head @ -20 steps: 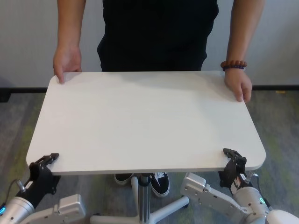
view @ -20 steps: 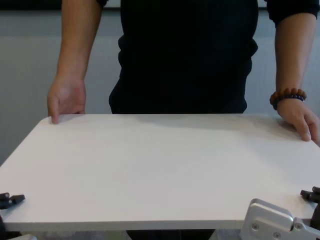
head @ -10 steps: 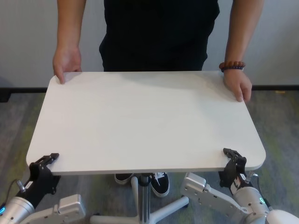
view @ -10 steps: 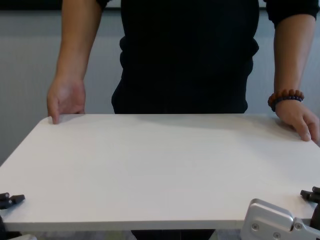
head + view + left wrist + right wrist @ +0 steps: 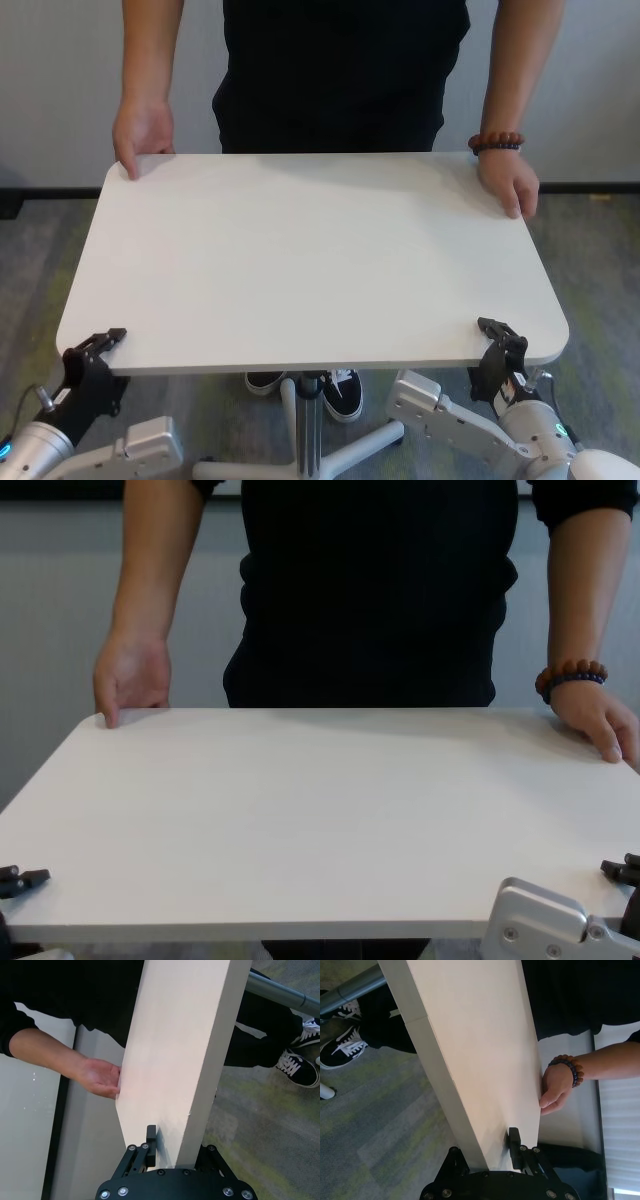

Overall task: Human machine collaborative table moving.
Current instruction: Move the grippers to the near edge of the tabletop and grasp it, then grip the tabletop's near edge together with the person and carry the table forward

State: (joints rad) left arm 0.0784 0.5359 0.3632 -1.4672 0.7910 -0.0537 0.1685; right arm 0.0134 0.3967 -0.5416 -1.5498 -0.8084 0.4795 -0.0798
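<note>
Clamped on the near left corner of the table (image 5: 310, 255), the left gripper (image 5: 97, 345) has its black fingers closed over the thin edge, one finger on top and the other beneath, as the left wrist view shows (image 5: 165, 1152). That pinch probably gives the arm a firm hold for carrying its share of the load. At the near right corner the right gripper (image 5: 497, 338) is closed on the edge in the same way, so the machine holds both near corners and can keep the top level rather than letting it twist.

Across the white top, at the far side, the human (image 5: 335, 70) stands facing the robot with one hand on each far corner: the hand on the left (image 5: 143, 135) curls over the far left corner, and the hand on the right (image 5: 510, 183), wearing a brown bead bracelet (image 5: 496, 142) and a dark one, rests on the far right corner. With four holds at four corners, the weight looks evenly shared.

Below the top, a slim metal pole (image 5: 308, 425) runs down from the centre.

Count: one table, two grippers, one person with two hands, two bracelets, one pole.
</note>
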